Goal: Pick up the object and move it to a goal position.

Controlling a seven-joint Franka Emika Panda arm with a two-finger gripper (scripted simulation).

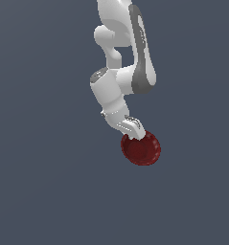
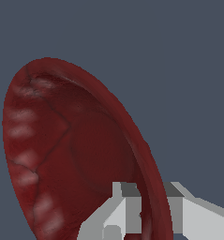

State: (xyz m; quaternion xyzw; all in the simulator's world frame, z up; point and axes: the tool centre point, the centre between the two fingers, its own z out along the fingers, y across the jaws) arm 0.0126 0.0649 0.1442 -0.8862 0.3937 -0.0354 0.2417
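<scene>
While the white arm [image 1: 123, 72] reaches down through the exterior view, we see its fingers [image 1: 137, 133] closed on the rim of the dark red bowl [image 1: 142, 148]. From the wrist view, we find that rim running between the two fingers [image 2: 197, 218], one on the inner face of the bowl [image 2: 71, 150] and one on the outer face, so they are narrowed to the thickness of the wall and grip it. We see the bowl hanging just below the fingertips, tilted so that its hollow faces partly sideways, with pale highlights along the ribbed rim. Most of the bowl spreads away from the fingers; only a short stretch of the rim sits in their grasp. Behind it we see a plain grey-blue ground [image 1: 39, 191], and we cannot tell whether the bowl touches any surface, for nothing shows contact or a shadow under it
</scene>
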